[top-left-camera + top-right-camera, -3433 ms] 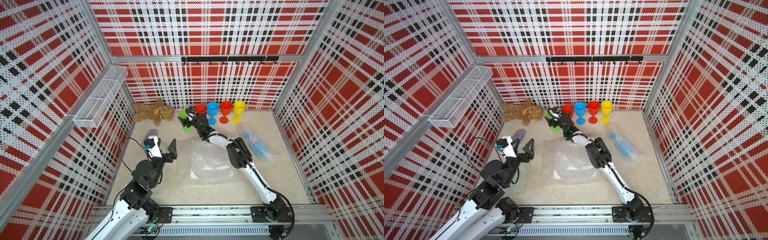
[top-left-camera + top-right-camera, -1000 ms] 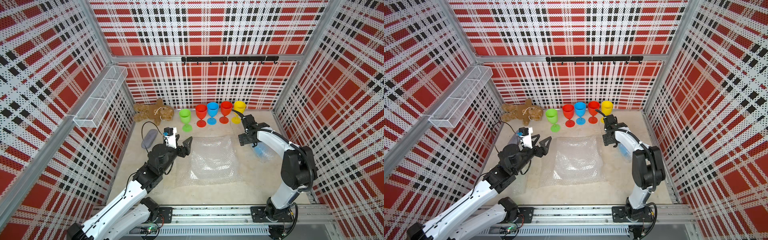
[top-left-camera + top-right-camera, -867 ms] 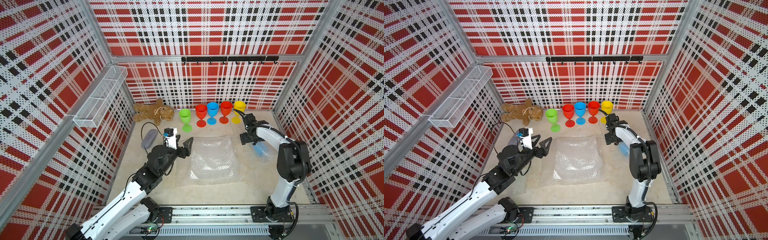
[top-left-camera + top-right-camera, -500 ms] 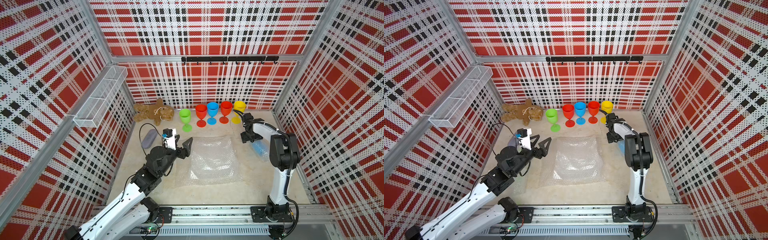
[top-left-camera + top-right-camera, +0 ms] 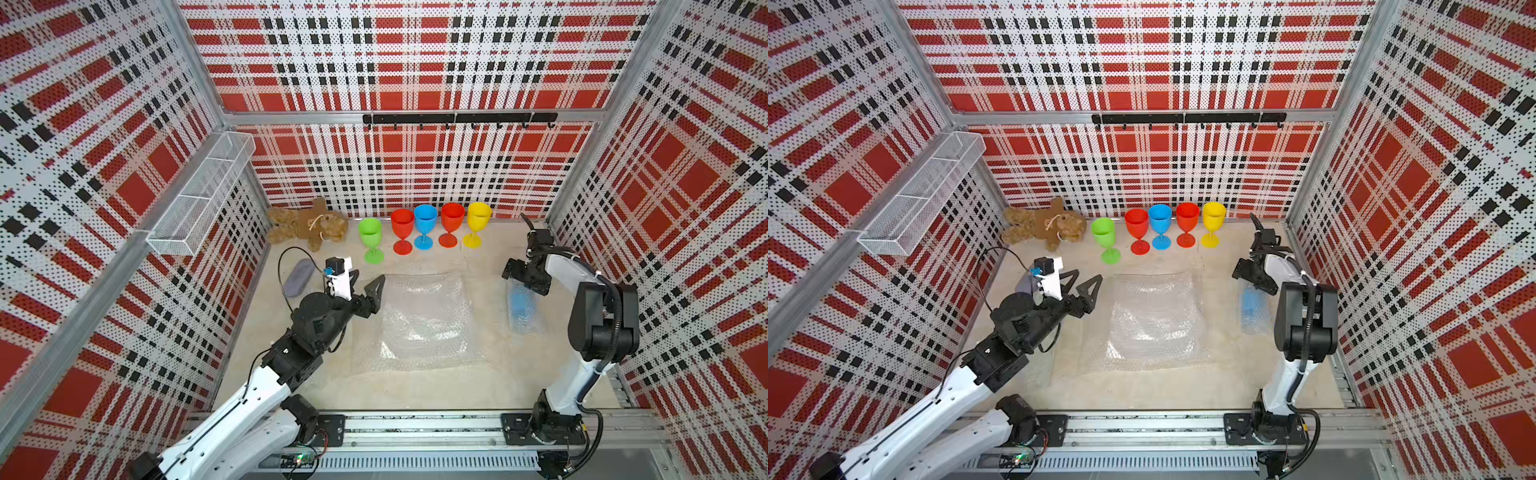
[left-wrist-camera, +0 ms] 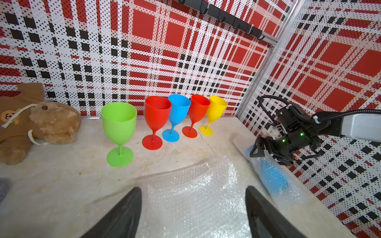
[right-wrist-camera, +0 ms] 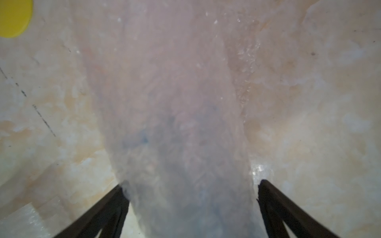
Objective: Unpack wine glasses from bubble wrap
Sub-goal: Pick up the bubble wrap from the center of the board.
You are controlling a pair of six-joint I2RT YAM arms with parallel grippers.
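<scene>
5 wine glasses point(image 5: 1160, 220) stand upright and bare in a row along the back wall: green glass point(image 5: 370, 235), red glass point(image 5: 402, 224), blue glass point(image 5: 425, 220), second red glass point(image 5: 452, 218), yellow glass point(image 5: 478, 216). A 6th, the wrapped blue glass point(image 5: 519, 303), lies on its side inside a bubble wrap roll point(image 5: 527, 322) near the right wall. The right gripper point(image 5: 524, 281) is spread wide, low over the roll's far end, 1 finger on each side, nothing clamped; the yellow glass stands nearest it, apart. The left gripper point(image 5: 1087, 276) hovers released above the left edge of the flat bubble wrap sheets point(image 5: 424, 316) mid-worktop point(image 5: 415, 386). A teddy bear point(image 5: 307, 224) lies left of the green glass. A grey pouch point(image 5: 299, 282) lies beside the left wall.
</scene>
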